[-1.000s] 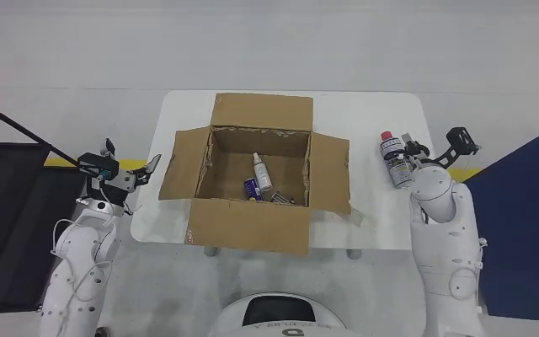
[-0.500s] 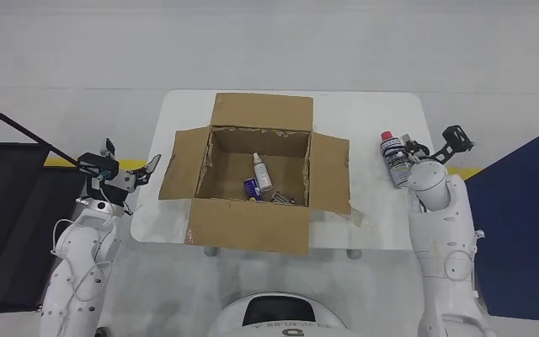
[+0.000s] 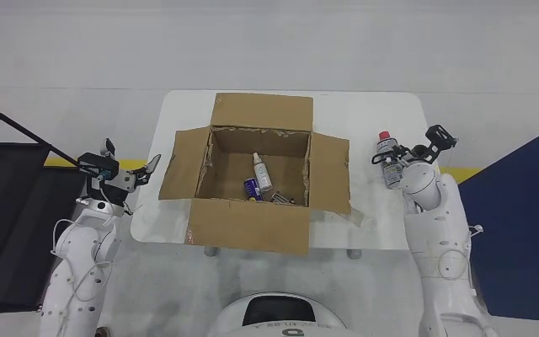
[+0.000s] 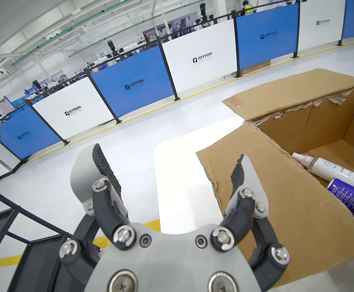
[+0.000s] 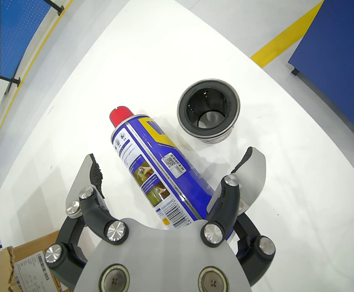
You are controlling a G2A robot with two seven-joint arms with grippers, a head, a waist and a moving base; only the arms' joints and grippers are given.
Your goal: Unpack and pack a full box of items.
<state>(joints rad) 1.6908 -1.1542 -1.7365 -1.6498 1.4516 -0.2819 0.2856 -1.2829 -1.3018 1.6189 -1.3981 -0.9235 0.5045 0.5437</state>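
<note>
Now right hand (image 5: 171, 163) shifted toward box (image 3: 253, 229), spread wide around spray can (image 5: 146, 154); left hand (image 4: 168, 166) wide, unmoved.

Setting was a large industrial test hall, not a home. A pale glossy floor (image 4: 177, 119) ran out to a row of blue and white partition panels (image 4: 199, 60) on black posts, fencing off bays. A yellow floor line (image 5: 284, 33) marked the lanes. The high ceiling (image 4: 41, 26) carried beams and pipe runs. A white table (image 3: 370, 118) stood alone on open floor.
</note>
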